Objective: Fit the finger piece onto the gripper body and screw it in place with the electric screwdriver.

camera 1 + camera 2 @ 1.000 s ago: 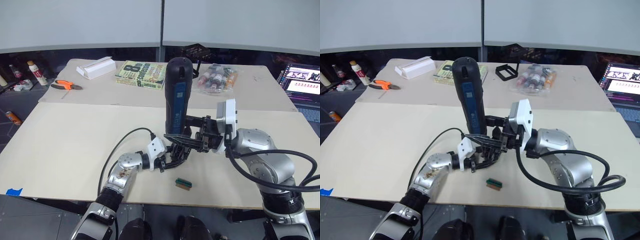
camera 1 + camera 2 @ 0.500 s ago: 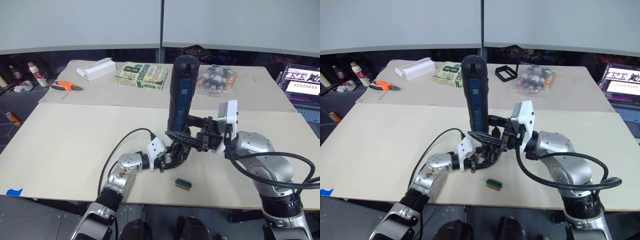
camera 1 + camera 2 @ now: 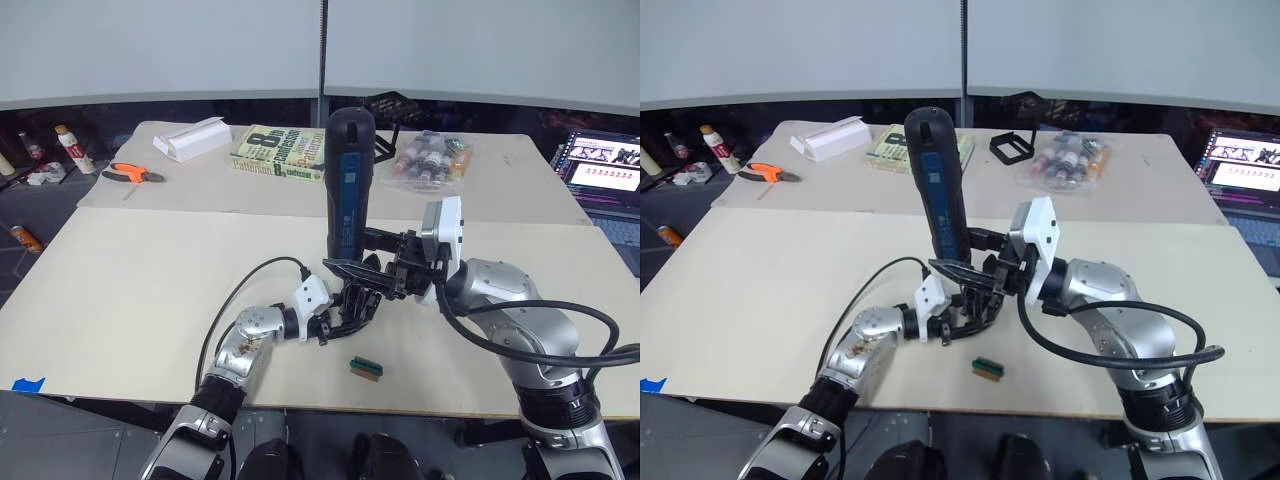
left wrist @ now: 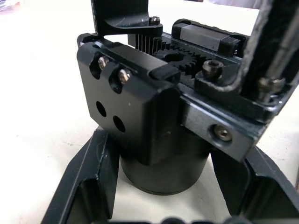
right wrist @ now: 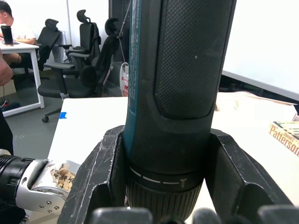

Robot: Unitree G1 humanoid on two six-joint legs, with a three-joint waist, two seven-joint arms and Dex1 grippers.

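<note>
Driving the screw: right gripper [image 3: 385, 275] clamps the electric screwdriver [image 3: 347, 180] upright; left gripper [image 3: 345, 318] fingers pinch the gripper body [image 4: 163, 121]. Keep bit vertical, base steady.

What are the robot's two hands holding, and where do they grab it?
The right end effector grips the electric screwdriver near its lower end. The left end effector clamps the gripper body around its round base.

The electric screwdriver [image 3: 347, 180] hides its own bit behind the right gripper [image 3: 372, 278]; the finger piece cannot be made out
</note>
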